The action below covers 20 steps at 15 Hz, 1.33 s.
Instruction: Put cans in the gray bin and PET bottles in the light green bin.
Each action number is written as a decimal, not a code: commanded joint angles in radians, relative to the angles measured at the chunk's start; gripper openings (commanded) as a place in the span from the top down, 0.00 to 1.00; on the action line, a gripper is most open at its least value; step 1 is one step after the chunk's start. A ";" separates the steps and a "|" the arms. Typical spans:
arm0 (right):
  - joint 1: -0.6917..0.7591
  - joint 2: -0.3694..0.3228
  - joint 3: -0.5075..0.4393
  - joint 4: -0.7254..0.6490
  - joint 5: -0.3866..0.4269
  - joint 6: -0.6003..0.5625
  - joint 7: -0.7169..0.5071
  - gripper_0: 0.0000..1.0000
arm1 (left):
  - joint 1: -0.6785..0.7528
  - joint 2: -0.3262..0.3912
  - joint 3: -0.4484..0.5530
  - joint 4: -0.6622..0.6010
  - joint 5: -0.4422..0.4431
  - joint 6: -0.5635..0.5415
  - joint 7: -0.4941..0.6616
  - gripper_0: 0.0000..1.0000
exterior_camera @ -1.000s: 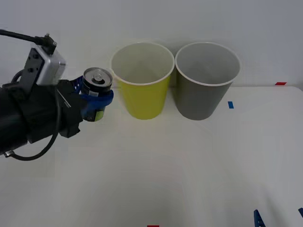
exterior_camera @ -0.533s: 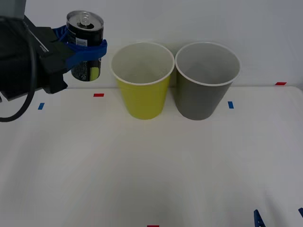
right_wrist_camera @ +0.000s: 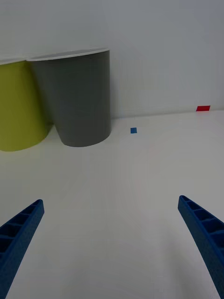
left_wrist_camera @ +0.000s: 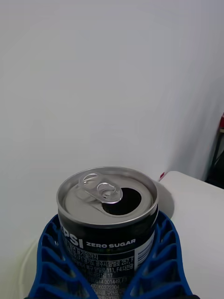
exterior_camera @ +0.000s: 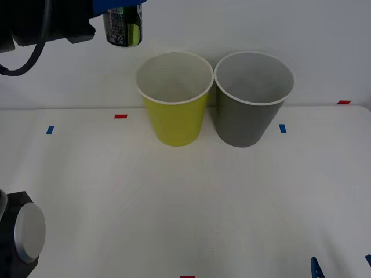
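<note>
My left gripper (exterior_camera: 119, 8) is high at the top left of the front view, shut on a small dark can (exterior_camera: 123, 28) with a yellow-green label. The can hangs upright, above and to the left of the light green bin (exterior_camera: 174, 99). In the left wrist view the blue fingers (left_wrist_camera: 158, 261) wrap the can (left_wrist_camera: 108, 219), whose silver top has an opened pull-tab. The gray bin (exterior_camera: 253, 99) stands right of the green one, touching it. My right gripper (right_wrist_camera: 109, 243) is open low over the table, in front of the gray bin (right_wrist_camera: 79, 98) and the light green bin (right_wrist_camera: 18, 107).
Small red (exterior_camera: 120, 116) and blue (exterior_camera: 282, 128) tape marks dot the white table (exterior_camera: 191, 202). A white wall stands right behind the bins. A round grey part of the robot (exterior_camera: 23, 231) shows at the lower left of the front view.
My left gripper has lifted the can from beside the green bin up to the top of the front view and a little to the right. The bins and right gripper have not moved.
</note>
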 commanded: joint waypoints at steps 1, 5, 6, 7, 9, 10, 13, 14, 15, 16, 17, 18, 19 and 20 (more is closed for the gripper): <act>0.000 0.000 0.000 0.000 0.000 0.000 0.000 0.00 | -0.084 -0.044 -0.072 0.058 -0.131 -0.002 0.001 1.00; 0.000 0.000 0.000 0.000 0.000 0.000 0.000 0.00 | -0.141 -0.104 -0.175 0.197 -0.241 -0.128 0.008 1.00; 0.000 0.000 0.000 0.000 0.000 0.000 0.000 0.00 | -0.140 -0.104 -0.214 0.226 -0.252 -0.181 0.008 1.00; 0.000 0.000 0.000 0.000 0.000 0.000 0.000 0.00 | -0.141 -0.104 -0.257 0.269 -0.263 -0.250 0.008 1.00; 0.000 0.000 0.000 0.000 0.000 0.000 0.000 0.00 | -0.141 -0.104 -0.302 0.344 -0.272 -0.356 0.002 1.00; 0.000 0.000 0.000 0.000 0.000 0.000 0.000 0.00 | -0.141 -0.104 -0.333 0.384 -0.274 -0.419 -0.002 1.00; 0.000 0.000 0.000 0.000 0.000 0.000 0.000 0.00 | -0.141 -0.104 -0.402 0.455 -0.286 -0.545 -0.015 1.00; 0.000 0.000 0.000 0.000 0.000 0.000 0.000 0.00 | -0.141 -0.102 -0.423 0.476 -0.291 -0.586 -0.021 1.00; 0.000 0.000 0.000 0.000 0.000 0.000 0.000 0.00 | -0.141 -0.101 -0.455 0.502 -0.295 -0.643 -0.030 1.00; 0.000 0.000 0.000 0.000 0.000 0.000 0.000 0.00 | -0.141 -0.095 -0.484 0.519 -0.298 -0.691 -0.036 1.00; 0.000 0.000 0.000 0.000 0.000 0.000 0.000 0.00 | -0.141 -0.090 -0.507 0.535 -0.303 -0.724 -0.041 1.00; 0.000 0.000 0.000 0.000 0.000 0.000 0.000 0.00 | -0.141 -0.090 -0.534 0.561 -0.307 -0.780 -0.045 1.00; 0.000 0.000 0.000 0.000 0.000 0.000 0.000 0.00 | -0.141 -0.087 -0.557 0.576 -0.309 -0.818 -0.048 1.00; 0.000 0.000 0.000 0.000 0.000 0.000 0.000 0.00 | -0.144 -0.086 -0.583 0.594 -0.312 -0.859 -0.051 1.00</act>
